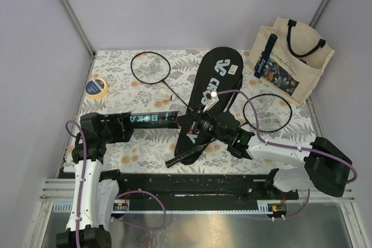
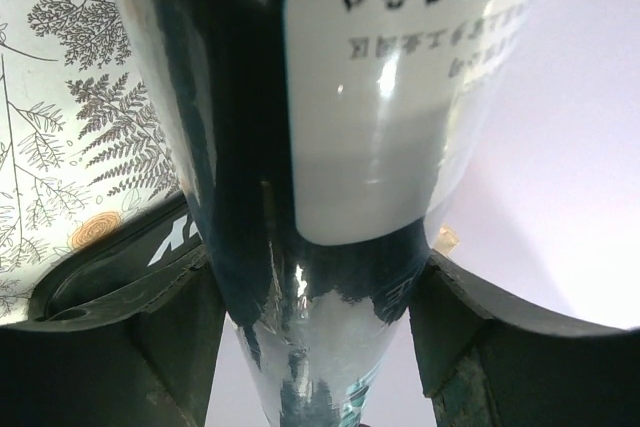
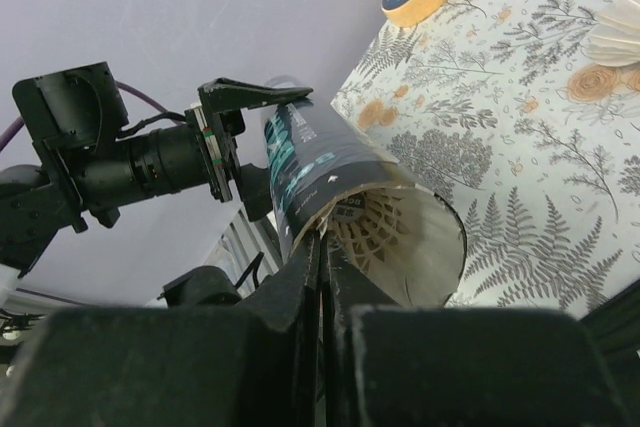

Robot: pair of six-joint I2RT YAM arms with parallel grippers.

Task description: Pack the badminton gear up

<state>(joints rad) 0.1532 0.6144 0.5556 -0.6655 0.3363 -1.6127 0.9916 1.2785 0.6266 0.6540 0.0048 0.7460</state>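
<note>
I have the black tube (image 1: pixel 152 119) held level, left of the bag (image 1: pixel 212 94), by the left gripper (image 1: pixel 132 121) clamped round its body. One shuttlecock (image 3: pixel 375 227) sits inside its open mouth, where the right gripper (image 3: pixel 322 247) rests with its fingers pressed together on nothing I can see. I judge we're mid-loading: next I'd spread the right gripper and fetch the loose shuttlecock (image 1: pixel 167 96) just beyond the tube, minding the racket (image 1: pixel 150 67) shaft beside it.

The top view is evenly, softly lit and sharp, with faint shadows on the desk (image 1: pixel 116 94). In the left wrist view the tube (image 2: pixel 380 127) looms blurred, glare streaking its glossy label, the right side washed out. In the right wrist view the right pincer (image 3: pixel 322 247) is a dark, unfocused mass along the bottom; the desk is crisp.
</note>
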